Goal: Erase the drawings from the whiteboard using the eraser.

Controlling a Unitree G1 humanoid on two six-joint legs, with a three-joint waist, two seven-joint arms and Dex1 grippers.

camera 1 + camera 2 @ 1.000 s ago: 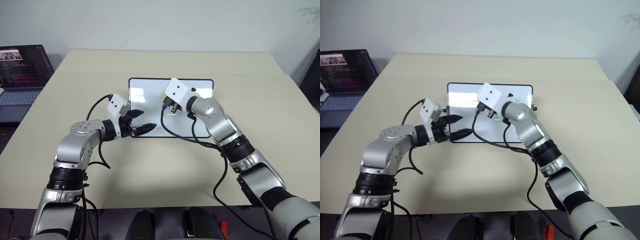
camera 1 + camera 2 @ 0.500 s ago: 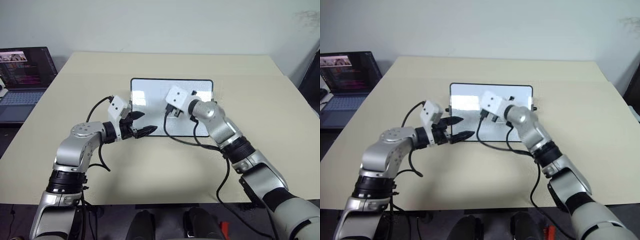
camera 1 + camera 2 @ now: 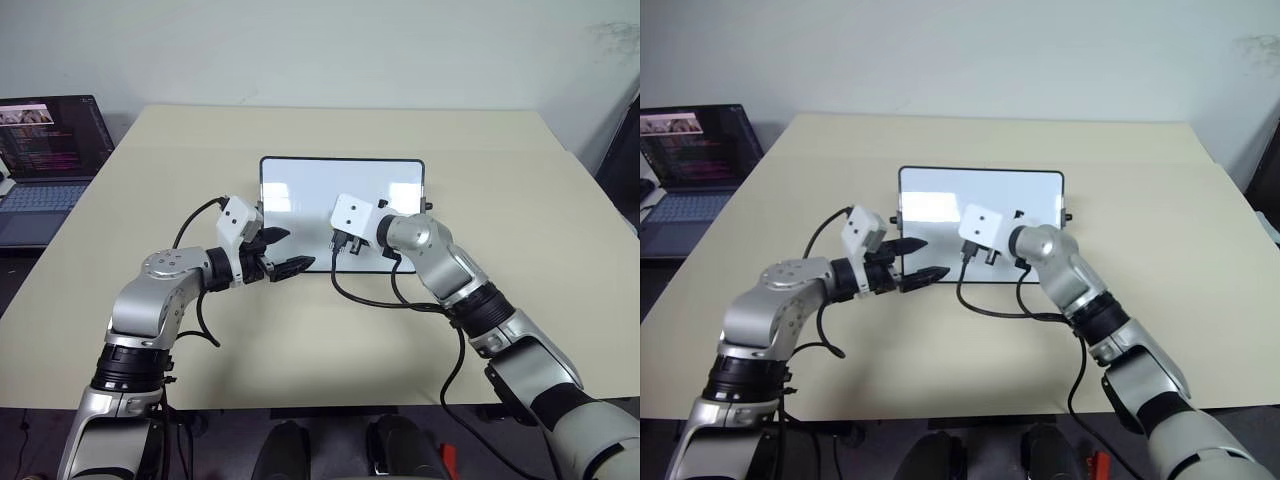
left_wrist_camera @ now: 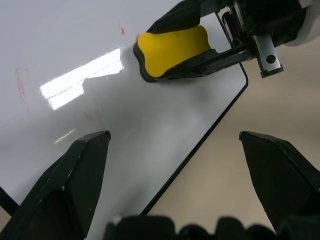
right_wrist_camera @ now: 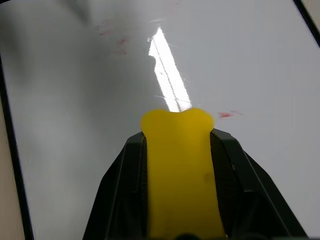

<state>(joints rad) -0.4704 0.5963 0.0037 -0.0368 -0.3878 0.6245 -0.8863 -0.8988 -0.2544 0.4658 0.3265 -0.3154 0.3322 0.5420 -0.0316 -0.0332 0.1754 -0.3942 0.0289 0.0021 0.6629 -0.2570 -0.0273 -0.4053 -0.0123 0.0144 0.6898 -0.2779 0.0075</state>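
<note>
Whiteboard [image 3: 300, 190] lies flat mid-counter [image 3: 500, 180]. I see my right claw [image 4: 200, 37] pinching the eraser [image 4: 172, 47], its dark underside seemingly against the board's near part. My left claw [image 3: 288, 250] hangs spread at the near-left corner. Faint red drawings [image 5: 112, 32] remain.

eraser [image 4: 172, 49]: yellow, black underside
whiteboard [image 3: 300, 190]: glossy white, thin black frame
drawings [image 5: 226, 114]: faint red smudges
table [image 3: 330, 330]: plain beige

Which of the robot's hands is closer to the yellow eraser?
Right. The right gripper is shut on the eraser, on the whiteboard. The left gripper hangs open beside the board's near corner.
</note>
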